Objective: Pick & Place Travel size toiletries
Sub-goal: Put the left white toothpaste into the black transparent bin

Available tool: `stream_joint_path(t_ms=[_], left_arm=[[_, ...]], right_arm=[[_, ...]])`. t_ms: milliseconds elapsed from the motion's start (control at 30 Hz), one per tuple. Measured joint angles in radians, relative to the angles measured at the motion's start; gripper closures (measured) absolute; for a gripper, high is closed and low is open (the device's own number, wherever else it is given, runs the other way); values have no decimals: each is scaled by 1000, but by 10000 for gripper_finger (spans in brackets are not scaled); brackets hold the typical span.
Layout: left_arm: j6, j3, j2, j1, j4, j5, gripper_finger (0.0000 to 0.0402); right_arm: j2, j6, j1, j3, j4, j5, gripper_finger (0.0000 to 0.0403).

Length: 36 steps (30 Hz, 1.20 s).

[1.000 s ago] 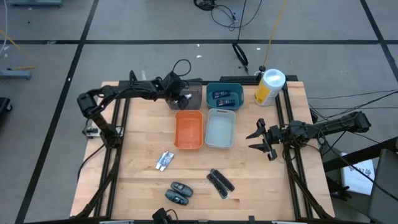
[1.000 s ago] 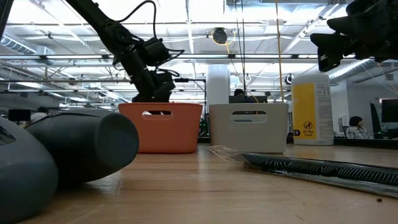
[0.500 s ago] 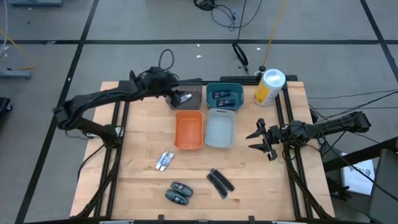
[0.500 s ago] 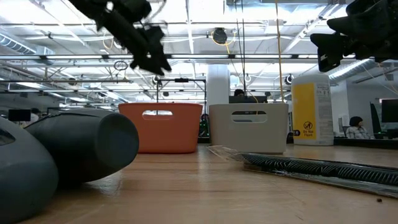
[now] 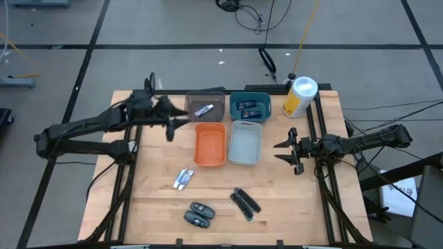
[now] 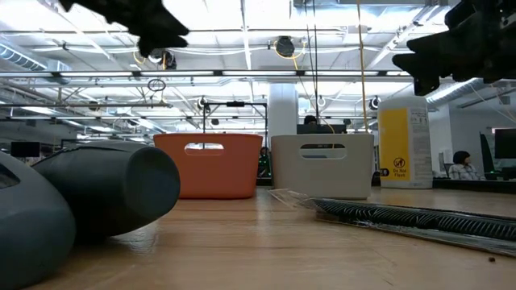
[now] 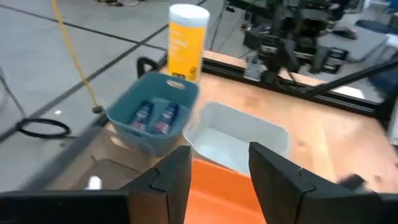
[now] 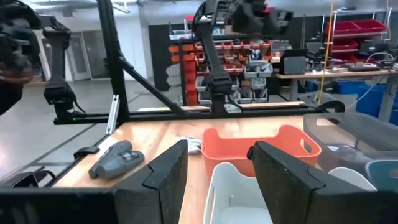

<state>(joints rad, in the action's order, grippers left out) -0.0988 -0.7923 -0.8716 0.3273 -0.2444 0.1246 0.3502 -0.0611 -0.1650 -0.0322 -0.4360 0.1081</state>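
In the high view my left gripper [image 5: 170, 126] hangs open and empty above the table, left of the orange bin [image 5: 210, 144]. One silvery-white tube [image 5: 203, 109] lies in the dark grey bin [image 5: 208, 105]; the other [image 5: 183, 178] lies flat on the table. Two dark blue tubes [image 5: 249, 106] lie in the teal bin [image 5: 249, 104]. Two dark grey ovals [image 5: 197, 214] and two slim black bars [image 5: 244, 203] rest on the near part of the table. My right gripper [image 5: 285, 156] waits open, right of the white bin [image 5: 245, 142].
The yellow-and-white canister [image 5: 299, 97] stands at the far right corner. The four bins sit in a block at the far middle. Black frame rails [image 5: 128, 173] run along both sides. Bare wood lies between the bins and the near items.
My left gripper has drawn back out of the dark grey bin, rising and moving toward the table's left edge. The silvery-white tube now shows lying in that bin.
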Motion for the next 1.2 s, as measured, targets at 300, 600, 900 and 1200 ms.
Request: stream_joint_path(t_ms=[300, 600, 900, 1200], left_arm=[[-104, 227, 272, -154, 42, -79, 275], [-279, 338, 335, -311, 37, -139, 282], [-356, 392, 279, -430, -19, -129, 282], [-644, 345, 72, -498, -147, -154, 297]], right_arm=[[-129, 24, 0, 0, 89, 4, 232], [-318, 25, 0, -39, 361, 75, 232], [-347, 12, 0, -40, 397, 73, 232], [-347, -6, 0, -40, 400, 73, 232]])
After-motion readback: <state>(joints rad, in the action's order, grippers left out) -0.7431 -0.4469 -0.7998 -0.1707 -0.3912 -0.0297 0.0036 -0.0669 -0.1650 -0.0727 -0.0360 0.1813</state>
